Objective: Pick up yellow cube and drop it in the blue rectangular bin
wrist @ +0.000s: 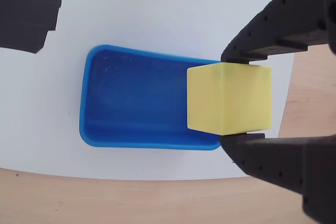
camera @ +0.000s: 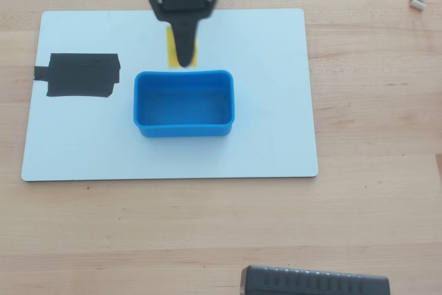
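1. At the far left of the overhead view, a black tape patch (camera: 79, 74) lies on the white board (camera: 276, 136), at about 9 o'clock from the blue rectangular bin (camera: 183, 129) and apart from it; the wrist view shows the same patch (wrist: 26, 14) at its upper left corner.
2. The blue rectangular bin sits near the middle of the board in the overhead view, open side up, with nothing inside it. In the wrist view the bin (wrist: 105, 135) lies left of centre, its inside bare.
3. The claw (camera: 184, 56) hangs at 12 o'clock from the bin in the overhead view, its dark tip just over the bin's far rim.
4. The yellow cube (wrist: 229, 98) sits clamped between the two black fingers (wrist: 273, 24) in the wrist view, one finger pressing its upper face and one its lower face. It overlaps the bin's right end there.
5. In the overhead view only yellow slivers of the cube (camera: 170, 50) show beside the claw.
6. The board rests on a pale wooden worktop (camera: 373, 101); a dark ribbed object (camera: 314, 282) lies at 5 o'clock.
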